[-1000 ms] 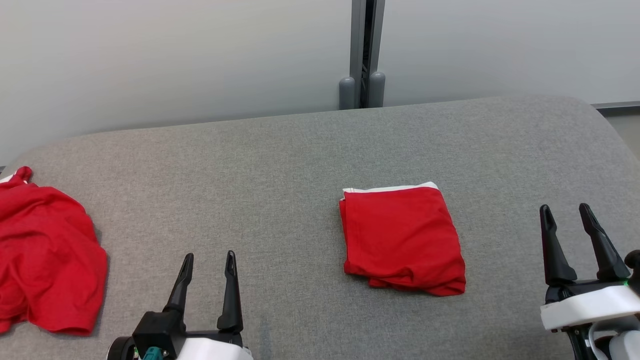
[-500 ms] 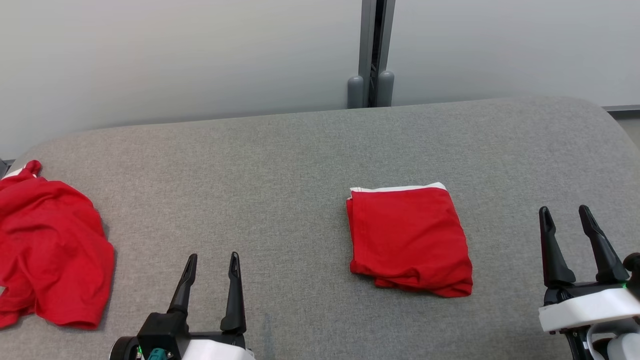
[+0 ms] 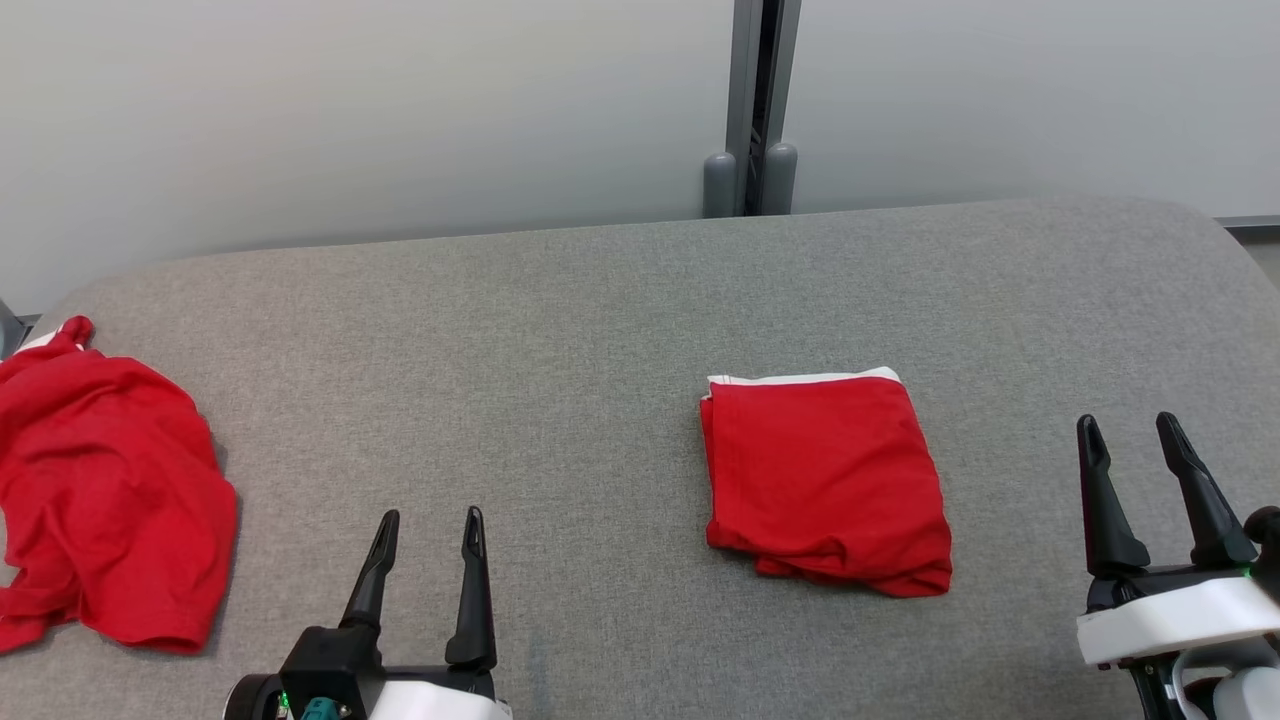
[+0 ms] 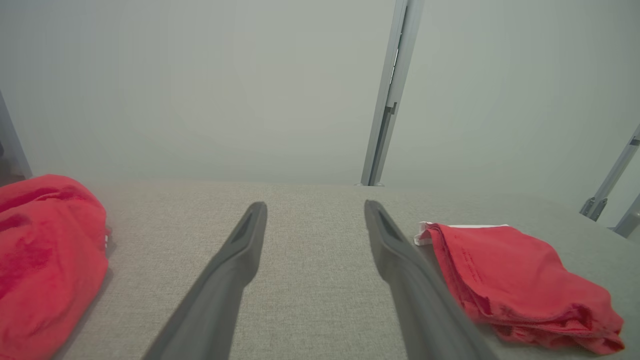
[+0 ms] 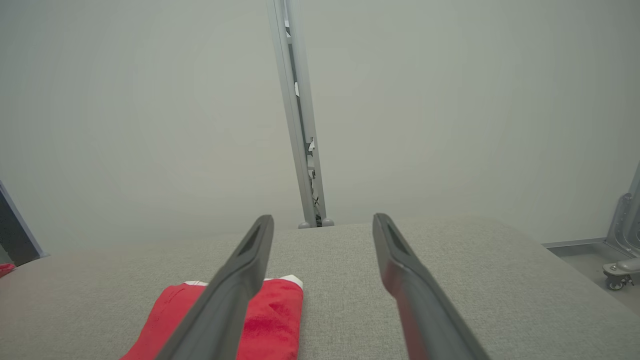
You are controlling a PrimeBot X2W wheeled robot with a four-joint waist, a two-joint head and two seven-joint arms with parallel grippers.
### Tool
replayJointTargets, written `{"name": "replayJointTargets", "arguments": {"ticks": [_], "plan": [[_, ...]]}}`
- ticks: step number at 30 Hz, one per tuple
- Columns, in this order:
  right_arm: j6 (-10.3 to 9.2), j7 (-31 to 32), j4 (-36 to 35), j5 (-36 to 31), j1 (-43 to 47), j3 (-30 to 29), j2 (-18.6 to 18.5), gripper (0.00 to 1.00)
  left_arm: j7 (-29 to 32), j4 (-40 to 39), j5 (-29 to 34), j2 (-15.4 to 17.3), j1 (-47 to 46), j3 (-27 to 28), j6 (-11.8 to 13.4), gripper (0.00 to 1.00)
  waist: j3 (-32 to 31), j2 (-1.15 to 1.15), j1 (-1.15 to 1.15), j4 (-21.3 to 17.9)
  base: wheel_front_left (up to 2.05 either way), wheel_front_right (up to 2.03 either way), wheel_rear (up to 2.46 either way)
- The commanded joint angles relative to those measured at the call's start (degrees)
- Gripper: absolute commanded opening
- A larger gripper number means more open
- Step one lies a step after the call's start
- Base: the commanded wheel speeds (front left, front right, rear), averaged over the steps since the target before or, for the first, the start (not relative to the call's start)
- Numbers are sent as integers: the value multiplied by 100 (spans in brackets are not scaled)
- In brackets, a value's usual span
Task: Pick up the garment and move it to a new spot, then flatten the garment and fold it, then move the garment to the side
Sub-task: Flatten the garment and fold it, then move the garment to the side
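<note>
A red garment [image 3: 825, 480] with a white edge lies folded into a neat rectangle on the grey padded table [image 3: 560, 330], right of centre; it appears too in the left wrist view [image 4: 505, 280] and the right wrist view [image 5: 270, 320]. A second red garment [image 3: 100, 480] lies crumpled at the table's left edge, seen as well in the left wrist view [image 4: 45, 255]. My left gripper [image 3: 432, 528] stands open near the front edge, between the two garments, holding nothing. To the right of the folded one, my right gripper [image 3: 1130, 432] is open and empty as well.
A pale wall with a grey vertical post [image 3: 760, 100] runs behind the table. The table's rounded right corner [image 3: 1200, 230] drops to the floor, where a wheeled metal frame [image 5: 620, 245] stands.
The head camera has panned left, so the whole picture has shifted right. Neither gripper nor garment has moved on the table.
</note>
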Motion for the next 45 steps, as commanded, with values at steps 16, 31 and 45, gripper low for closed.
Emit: {"name": "replayJointTargets", "arguments": {"ticks": [16, 31, 45], "plan": [[0, -5, 34, 31, 13, 3, 10, 100, -18, 25, 3, 22, -8, 9, 10, 100, 0, 0, 0, 58, 0, 0, 0], [0, -5, 75, 31, 30, 28, 19, 100, -18, 24, 16, 22, 22, 12, -9, 100, -5, 0, 0, 71, 0, 0, 0], [0, -5, 87, 39, 35, 15, 6, 100, -18, 30, 1, 22, 18, -25, 9, 100, 18, 0, 0, 103, 0, 0, 0]]}}
